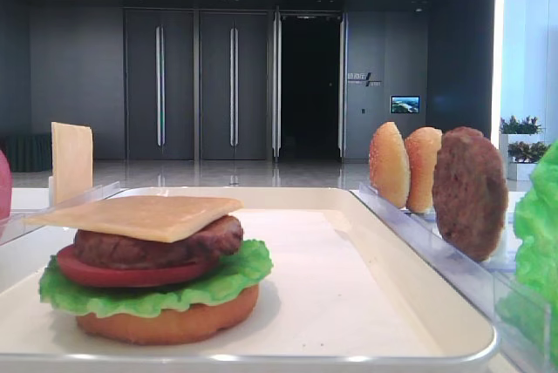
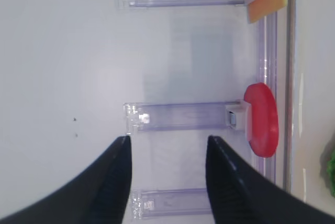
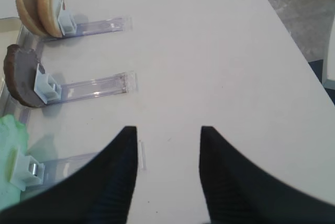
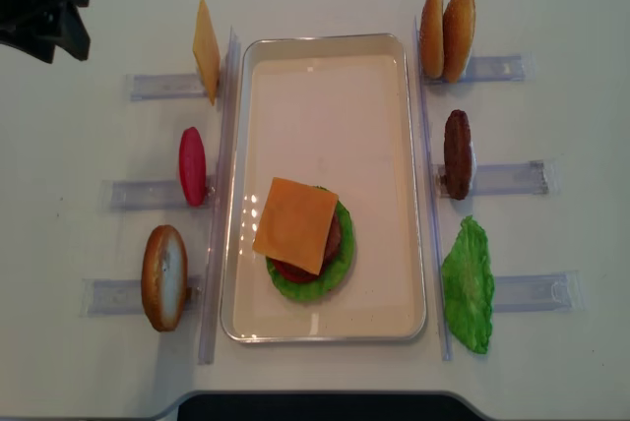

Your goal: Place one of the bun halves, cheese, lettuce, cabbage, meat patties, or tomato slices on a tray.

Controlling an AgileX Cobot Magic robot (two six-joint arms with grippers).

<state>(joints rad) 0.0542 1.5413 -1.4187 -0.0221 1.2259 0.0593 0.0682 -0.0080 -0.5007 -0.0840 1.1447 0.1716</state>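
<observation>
- Thin pale yellow-orange square cheese slice (image 4: 296, 224) lies flat, slightly skewed, topping the stack at six o'clock on the glossy white rectangular tray (image 4: 325, 45).
- Left gripper (image 2: 166, 148) jaws wide, empty.
- Right gripper (image 3: 168, 136) jaws wide, empty.

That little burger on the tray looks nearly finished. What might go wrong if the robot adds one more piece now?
Two risks, I'd guess. The cheese lies crooked on the stack, one corner hanging past the lettuce, so a bun half set on top might tip or push it off. Also, the spare pieces stand on edge in thin clear racks right beside the tray; grabbing one clumsily might knock its neighbour over, like the two bun halves touching at top right.
</observation>
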